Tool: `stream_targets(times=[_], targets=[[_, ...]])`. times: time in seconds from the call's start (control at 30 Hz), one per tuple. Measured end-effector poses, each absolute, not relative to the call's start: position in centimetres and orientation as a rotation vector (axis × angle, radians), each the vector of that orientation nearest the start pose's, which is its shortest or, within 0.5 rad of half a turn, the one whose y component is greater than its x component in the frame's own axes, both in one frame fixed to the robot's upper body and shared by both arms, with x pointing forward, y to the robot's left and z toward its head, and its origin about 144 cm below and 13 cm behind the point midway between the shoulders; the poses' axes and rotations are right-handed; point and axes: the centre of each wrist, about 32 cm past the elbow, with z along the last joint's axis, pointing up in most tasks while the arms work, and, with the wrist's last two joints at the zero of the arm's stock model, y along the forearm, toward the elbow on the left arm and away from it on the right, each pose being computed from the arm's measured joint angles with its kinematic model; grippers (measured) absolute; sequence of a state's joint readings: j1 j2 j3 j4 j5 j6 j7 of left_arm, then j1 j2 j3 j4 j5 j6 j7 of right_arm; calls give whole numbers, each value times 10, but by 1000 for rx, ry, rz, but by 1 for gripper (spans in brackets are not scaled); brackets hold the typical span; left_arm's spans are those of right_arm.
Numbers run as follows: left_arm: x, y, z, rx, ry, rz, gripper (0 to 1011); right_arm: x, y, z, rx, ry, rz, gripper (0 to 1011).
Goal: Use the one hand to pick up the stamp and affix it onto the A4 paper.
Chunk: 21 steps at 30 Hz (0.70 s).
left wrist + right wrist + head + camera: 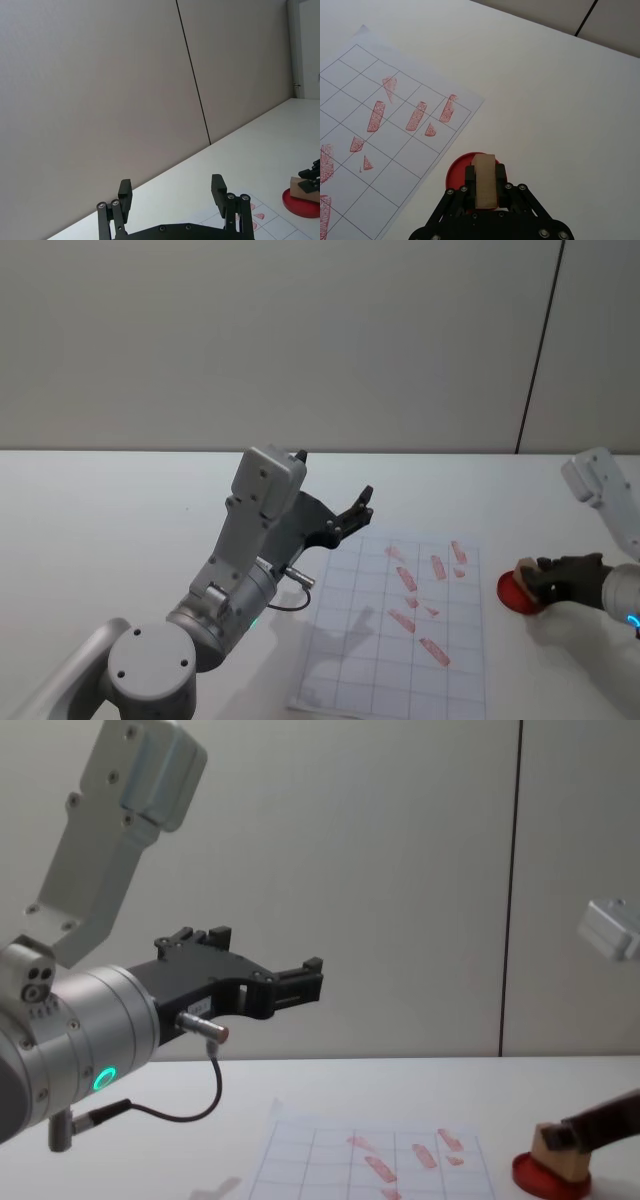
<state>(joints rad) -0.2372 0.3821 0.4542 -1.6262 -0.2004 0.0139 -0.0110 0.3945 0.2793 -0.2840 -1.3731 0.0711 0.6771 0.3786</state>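
stamp (484,186) held at the right, a4 paper (400,665) to its left
your right end effector (545,575) is clamped on the stamp over the red ink pad (512,597), just beside the paper's right edge, so the move runs leftward; the left end effector (171,186) hangs raised, jaws wide.

Likely a robotics lab: plain white table (100,500) against grey wall panels (300,340).

- The left arm (250,540) is hanging raised and bent at the elbow, with the left gripper (350,513) holding its fingers spread wide.
- The right gripper (484,174) is reaching low, apparently clamping the stamp (553,1141) between its fingers.
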Motion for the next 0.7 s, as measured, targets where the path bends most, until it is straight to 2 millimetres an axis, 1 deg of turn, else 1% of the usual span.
stream_targets(times=[0.37, 0.7], targets=[[492, 198, 1204, 61, -268, 1124, 1002, 561, -242, 1222, -617, 153, -1055, 224], [492, 198, 1204, 61, -268, 1124, 1002, 566, -241, 1239, -622, 10, -1016, 223]])
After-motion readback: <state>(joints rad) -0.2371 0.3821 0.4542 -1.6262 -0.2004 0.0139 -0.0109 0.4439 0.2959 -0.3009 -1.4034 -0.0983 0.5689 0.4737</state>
